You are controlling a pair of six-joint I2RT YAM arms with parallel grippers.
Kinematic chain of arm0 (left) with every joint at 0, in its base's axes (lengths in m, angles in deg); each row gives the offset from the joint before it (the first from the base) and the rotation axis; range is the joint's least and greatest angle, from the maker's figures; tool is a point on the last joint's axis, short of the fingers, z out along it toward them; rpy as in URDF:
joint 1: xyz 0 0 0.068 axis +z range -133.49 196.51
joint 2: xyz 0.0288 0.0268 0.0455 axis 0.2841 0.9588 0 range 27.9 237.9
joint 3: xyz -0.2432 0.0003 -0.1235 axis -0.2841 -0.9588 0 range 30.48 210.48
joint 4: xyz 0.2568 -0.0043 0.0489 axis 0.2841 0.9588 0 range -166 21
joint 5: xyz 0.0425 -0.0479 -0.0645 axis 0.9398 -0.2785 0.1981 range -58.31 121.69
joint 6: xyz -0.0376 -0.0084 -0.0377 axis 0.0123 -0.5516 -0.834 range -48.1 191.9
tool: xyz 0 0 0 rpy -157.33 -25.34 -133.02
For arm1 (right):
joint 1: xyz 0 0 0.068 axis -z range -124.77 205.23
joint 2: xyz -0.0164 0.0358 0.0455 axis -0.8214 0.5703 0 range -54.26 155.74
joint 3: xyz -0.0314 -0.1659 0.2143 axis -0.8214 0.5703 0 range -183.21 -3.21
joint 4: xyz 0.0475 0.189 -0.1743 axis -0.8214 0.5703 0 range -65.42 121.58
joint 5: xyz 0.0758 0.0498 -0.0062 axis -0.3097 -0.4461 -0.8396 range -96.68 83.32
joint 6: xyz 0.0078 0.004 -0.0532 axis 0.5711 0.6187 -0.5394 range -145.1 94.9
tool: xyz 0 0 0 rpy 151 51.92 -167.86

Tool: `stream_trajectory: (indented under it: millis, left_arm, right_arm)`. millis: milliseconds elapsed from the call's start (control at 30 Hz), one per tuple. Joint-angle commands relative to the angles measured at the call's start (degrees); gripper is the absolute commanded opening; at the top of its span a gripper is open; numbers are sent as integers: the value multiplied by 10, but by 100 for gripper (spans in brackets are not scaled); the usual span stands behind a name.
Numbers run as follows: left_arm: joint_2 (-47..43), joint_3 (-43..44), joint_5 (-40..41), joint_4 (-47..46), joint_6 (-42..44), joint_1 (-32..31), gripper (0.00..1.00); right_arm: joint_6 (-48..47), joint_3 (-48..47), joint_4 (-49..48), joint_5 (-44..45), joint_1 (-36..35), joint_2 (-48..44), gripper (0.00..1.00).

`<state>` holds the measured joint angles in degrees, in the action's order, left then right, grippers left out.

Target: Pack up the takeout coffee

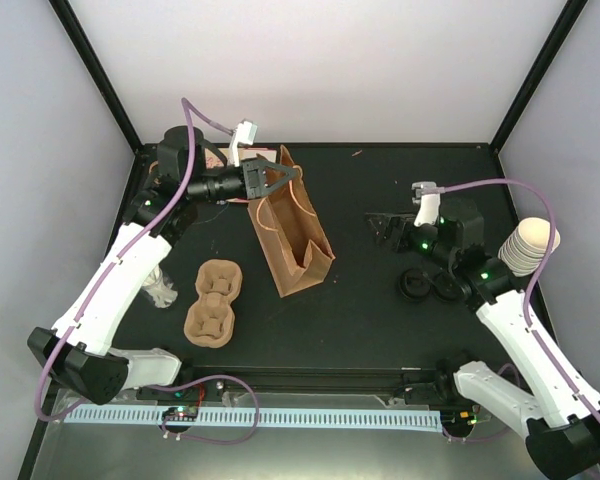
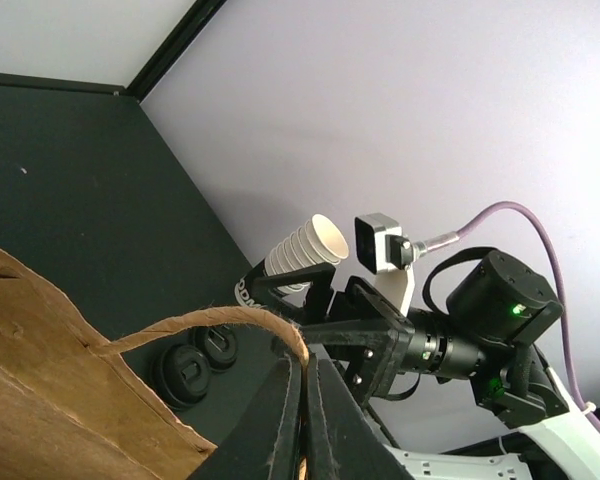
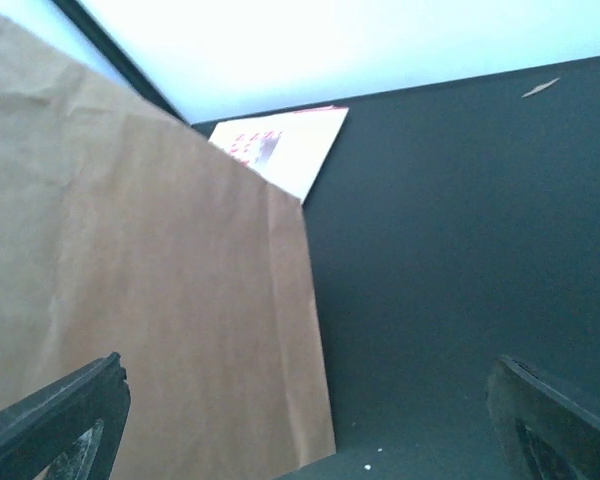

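A brown paper bag [image 1: 292,232] stands open on the black table, left of centre. Its twisted paper handle [image 2: 230,322] is pinched in my left gripper [image 1: 277,181], which is shut on it [image 2: 308,368] at the bag's far end. My right gripper [image 1: 382,230] hangs open to the right of the bag and apart from it. In the right wrist view its two fingers [image 3: 65,420] stand wide with nothing between them, facing the bag's side [image 3: 140,300]. The takeout coffee is out of view.
A stack of lidless cream cups [image 1: 530,246] lies at the right edge, also seen as cups [image 2: 305,246]. Two black lids [image 1: 426,286] lie by the right arm. Brown pulp trays [image 1: 212,300] lie left of the bag. A printed card [image 3: 280,150] lies behind it.
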<state>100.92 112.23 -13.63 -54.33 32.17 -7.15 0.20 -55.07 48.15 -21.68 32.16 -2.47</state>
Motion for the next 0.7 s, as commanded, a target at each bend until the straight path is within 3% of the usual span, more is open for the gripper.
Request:
stream_trajectory:
  millis: [0, 100, 233, 500, 667]
  left_arm:
    - [-2, 25, 0, -8, -5, -6, 4]
    - [-4, 22, 0, -7, -4, -8, 4]
    - [-4, 17, 1, -9, -6, -13, 4]
    - [-1, 17, 4, -16, -10, -21, 4]
    - [0, 17, 5, -17, -11, -25, 4]
  right_arm:
    - [33, -3, -20, 62, -2, -35, 100]
    - [21, 12, -57, 7, -2, -53, 100]
    - [-17, -57, 19, -16, -18, -4, 100]
    - [-73, -159, 102, 144, -188, 43, 100]
    - [-84, -196, 121, 206, -256, 92, 93]
